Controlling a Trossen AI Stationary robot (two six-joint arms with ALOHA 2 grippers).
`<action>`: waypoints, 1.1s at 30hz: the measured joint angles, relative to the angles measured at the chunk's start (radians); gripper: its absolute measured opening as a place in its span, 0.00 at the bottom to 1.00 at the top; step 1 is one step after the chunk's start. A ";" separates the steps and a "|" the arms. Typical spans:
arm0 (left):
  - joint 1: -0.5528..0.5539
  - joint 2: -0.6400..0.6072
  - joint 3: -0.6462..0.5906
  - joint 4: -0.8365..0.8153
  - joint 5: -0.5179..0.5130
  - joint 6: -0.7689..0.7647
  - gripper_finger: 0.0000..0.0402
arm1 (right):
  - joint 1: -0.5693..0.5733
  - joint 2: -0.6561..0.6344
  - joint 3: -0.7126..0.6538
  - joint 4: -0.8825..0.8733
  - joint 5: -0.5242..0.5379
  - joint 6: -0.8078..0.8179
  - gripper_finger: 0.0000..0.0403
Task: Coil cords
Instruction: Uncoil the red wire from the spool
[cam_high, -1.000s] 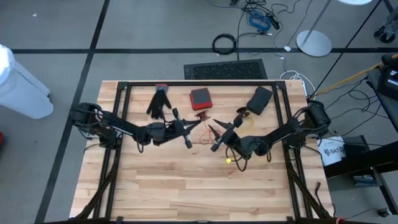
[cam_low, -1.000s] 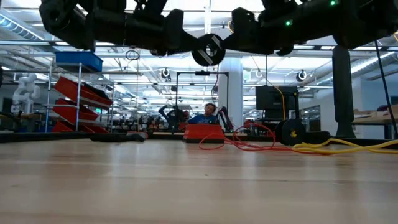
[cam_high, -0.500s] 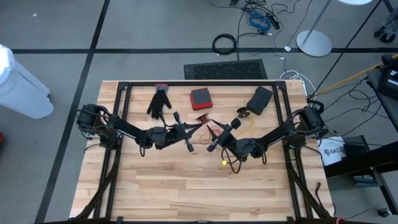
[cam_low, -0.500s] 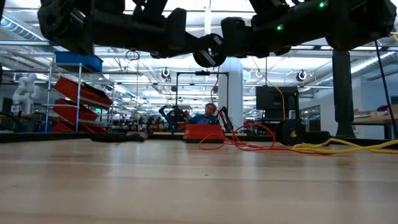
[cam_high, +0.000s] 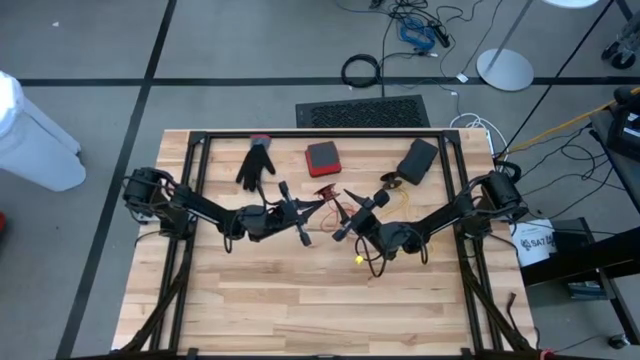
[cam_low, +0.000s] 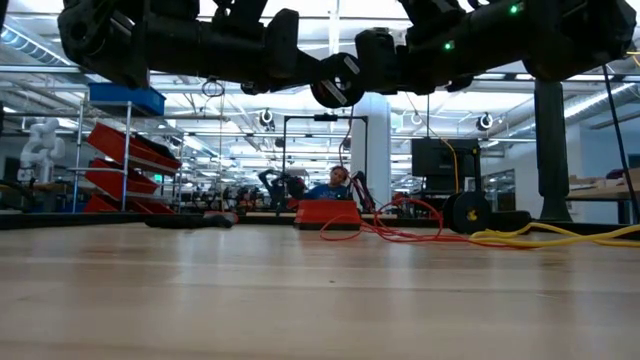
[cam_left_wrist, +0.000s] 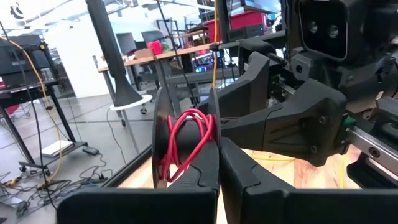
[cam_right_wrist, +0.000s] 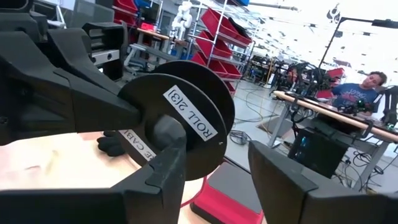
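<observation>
Reading the spool (cam_right_wrist: 180, 118): "ROLL 2[3]" on a white label, a second strip partly hidden.
Left gripper (cam_left_wrist: 208, 134): clamped on that black spool wound with red cord (cam_left_wrist: 186, 140), raised mid-table.
Right gripper (cam_right_wrist: 214, 171): fingers spread, facing the spool, gripping nothing.
Yellow cord (cam_low: 560, 237): lying on the tabletop.
Surface: pale wood-plank table (cam_high: 300, 300).
Room: workshop, red bins, benches.

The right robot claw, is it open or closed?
Open. In the right wrist view, the right gripper has its two dark fingers wide apart, with the round black cable spool ahead of the gap.
</observation>
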 joint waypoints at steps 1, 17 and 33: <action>0.000 0.000 0.000 0.000 0.000 -0.007 0.00 | -0.002 0.000 0.000 -0.001 0.000 0.005 0.42; -0.004 0.000 0.000 0.000 0.009 -0.051 0.01 | -0.019 0.000 0.000 -0.008 -0.062 0.037 0.41; -0.005 0.000 0.001 -0.005 0.035 -0.075 0.01 | -0.028 -0.001 0.000 -0.013 -0.084 0.047 0.24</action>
